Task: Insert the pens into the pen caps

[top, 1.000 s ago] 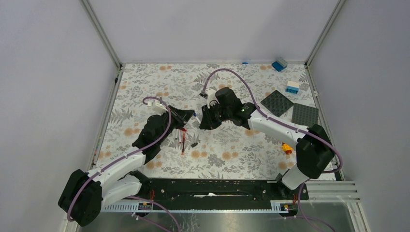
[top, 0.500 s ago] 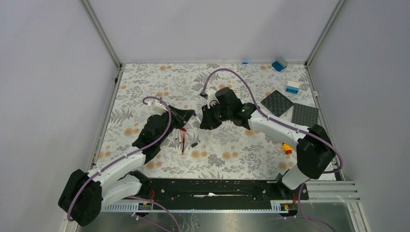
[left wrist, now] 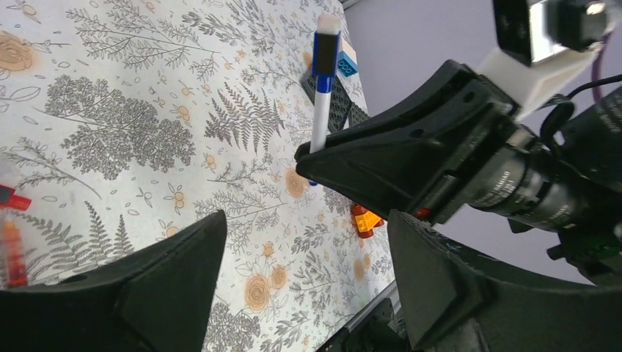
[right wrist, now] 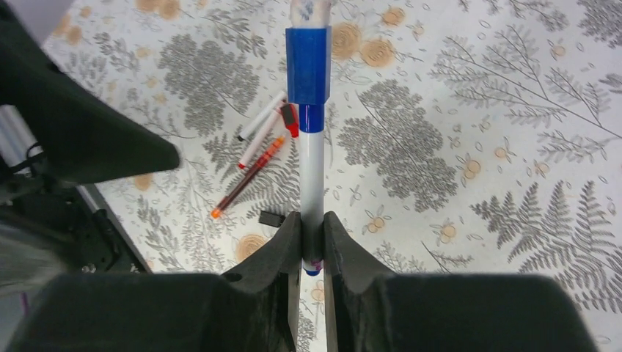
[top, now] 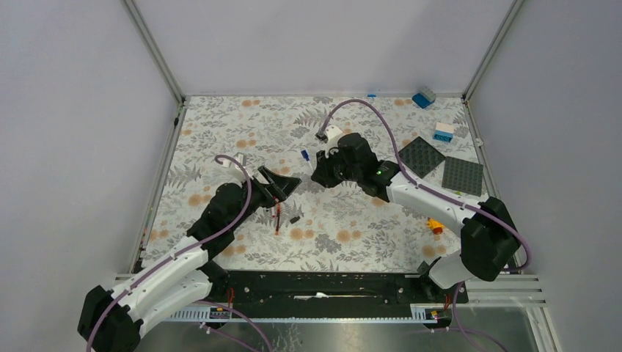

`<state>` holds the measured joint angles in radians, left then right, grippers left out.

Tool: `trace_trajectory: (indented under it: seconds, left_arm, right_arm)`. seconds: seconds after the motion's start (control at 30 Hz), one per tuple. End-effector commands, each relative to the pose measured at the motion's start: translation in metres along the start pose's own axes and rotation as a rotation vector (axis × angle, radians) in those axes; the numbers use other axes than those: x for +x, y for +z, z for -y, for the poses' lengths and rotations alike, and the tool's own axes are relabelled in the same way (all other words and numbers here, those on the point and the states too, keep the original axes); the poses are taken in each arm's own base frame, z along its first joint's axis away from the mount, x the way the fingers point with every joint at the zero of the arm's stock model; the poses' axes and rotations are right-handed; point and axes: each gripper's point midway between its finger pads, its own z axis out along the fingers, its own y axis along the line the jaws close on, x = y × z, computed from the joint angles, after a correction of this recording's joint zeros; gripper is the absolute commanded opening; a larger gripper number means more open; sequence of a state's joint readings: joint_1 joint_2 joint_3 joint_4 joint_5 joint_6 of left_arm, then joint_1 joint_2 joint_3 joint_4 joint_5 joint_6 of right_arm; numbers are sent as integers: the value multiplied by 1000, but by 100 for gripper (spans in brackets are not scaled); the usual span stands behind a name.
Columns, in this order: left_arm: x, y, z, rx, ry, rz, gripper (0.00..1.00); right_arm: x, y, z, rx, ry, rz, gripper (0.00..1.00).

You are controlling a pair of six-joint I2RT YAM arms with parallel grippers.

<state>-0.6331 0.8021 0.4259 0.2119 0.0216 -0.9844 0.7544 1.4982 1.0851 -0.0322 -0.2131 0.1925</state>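
My right gripper (right wrist: 312, 233) is shut on the lower end of a white-barrelled pen (right wrist: 312, 169), which stands up from the jaws with a blue pen cap (right wrist: 308, 66) on its far end. From above, that capped pen (top: 304, 155) sticks out to the left of the right gripper (top: 317, 167). My left gripper (top: 288, 188) is open and holds nothing, a little below and left of the pen; in its own view the left gripper (left wrist: 304, 227) frames bare mat. Loose pens (top: 277, 211) and a black pen cap (top: 294, 219) lie on the mat beside it.
Two dark baseplates (top: 420, 156) (top: 462, 174) lie at the right. A blue brick (top: 423, 97) and a white-and-blue brick (top: 443, 132) sit at the back right. An orange brick (top: 436, 226) rests by the right arm. Grey walls close three sides.
My left gripper has opened, letting go of the blue cap, and drawn back toward the lower left. My right gripper has moved up and right with the capped pen.
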Motion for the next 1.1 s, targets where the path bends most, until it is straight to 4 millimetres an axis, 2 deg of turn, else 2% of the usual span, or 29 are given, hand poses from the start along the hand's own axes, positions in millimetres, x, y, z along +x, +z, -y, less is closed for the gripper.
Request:
trace_trajectory:
  seconds: [0.0, 0.23, 0.37, 0.47, 0.77, 0.93, 1.07]
  left_arm:
    - [-24, -15, 8, -29, 75, 71, 85]
    - [-32, -37, -8, -173, 133, 69, 92]
    - [-35, -55, -24, -336, 175, 23, 92]
    - [-41, -68, -27, -408, 217, -3, 91]
    - [-59, -96, -24, -435, 385, 7, 92]
    - [-62, -101, -30, -444, 401, 39, 92]
    - [-62, -101, -29, -437, 405, 43, 92]
  right_arm:
    - [-5, -10, 18, 105, -27, 34, 0]
    - [20, -4, 59, 298, 27, -62, 0]
    - [37, 2, 84, 365, 100, -146, 0]
    - [49, 8, 99, 404, 150, -203, 0]
    - [82, 29, 134, 491, 281, -308, 0]
    - [86, 39, 149, 554, 371, -299, 0]
    - [87, 45, 157, 593, 401, -292, 7]
